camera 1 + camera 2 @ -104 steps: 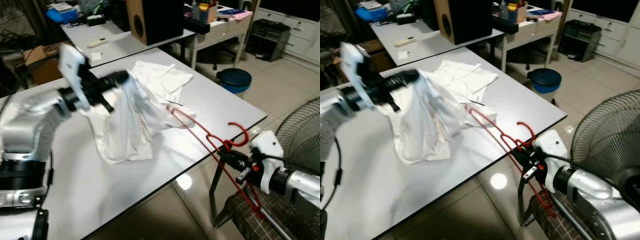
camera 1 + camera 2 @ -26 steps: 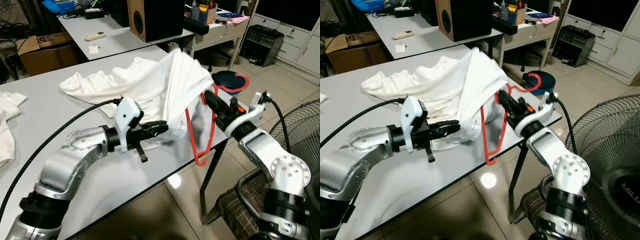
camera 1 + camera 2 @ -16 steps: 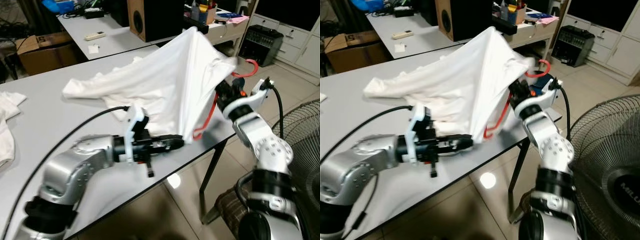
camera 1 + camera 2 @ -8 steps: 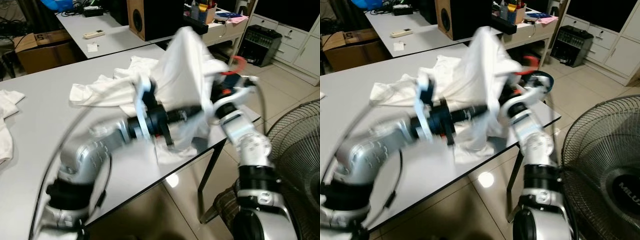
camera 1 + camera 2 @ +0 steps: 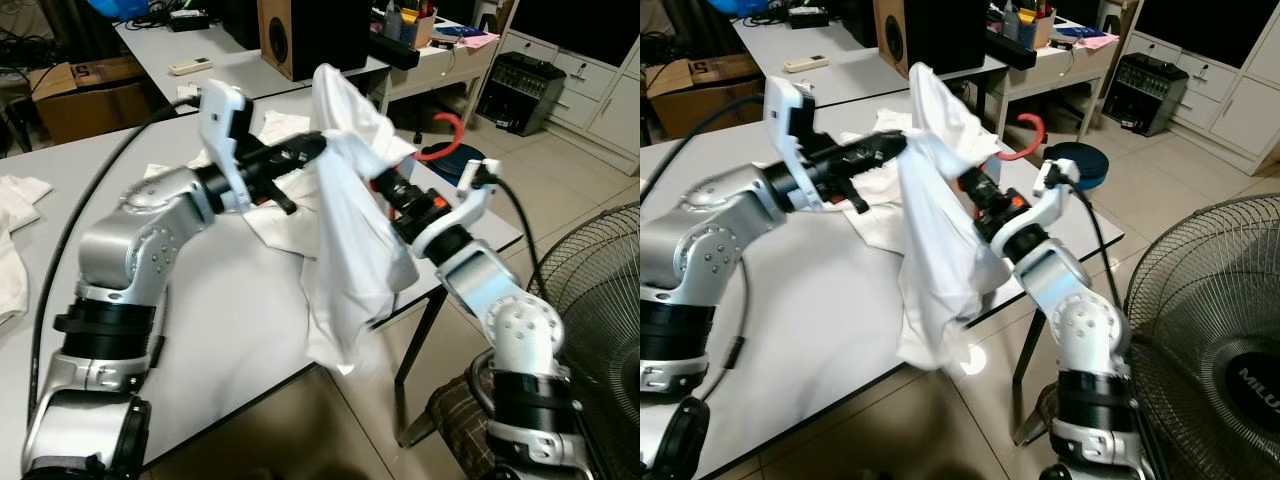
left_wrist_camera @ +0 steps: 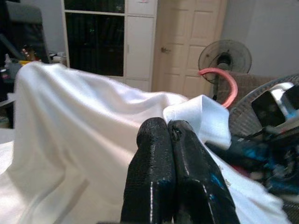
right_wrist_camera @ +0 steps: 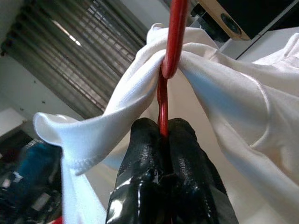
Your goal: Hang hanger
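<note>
Mid-frame, the right gripper [image 7: 161, 135] pinches the red hanger [image 7: 174, 37] by its stiff neck. The left gripper [image 6: 169, 128], fingers pressed together, pinches the limp, light white shirt [image 5: 350, 240], probably best held near the collar.

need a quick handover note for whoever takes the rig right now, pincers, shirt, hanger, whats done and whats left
Left pincer: shut on the white shirt, holding its top up above the table.
Right pincer: shut on the red hanger, which sits inside the shirt with its hook poking out through the neck.
Done: shirt is threaded on the hanger and lifted, its lower part hanging past the table edge.
Left: seat the shoulders properly, release the left pincer, hang it on a rail.
</note>
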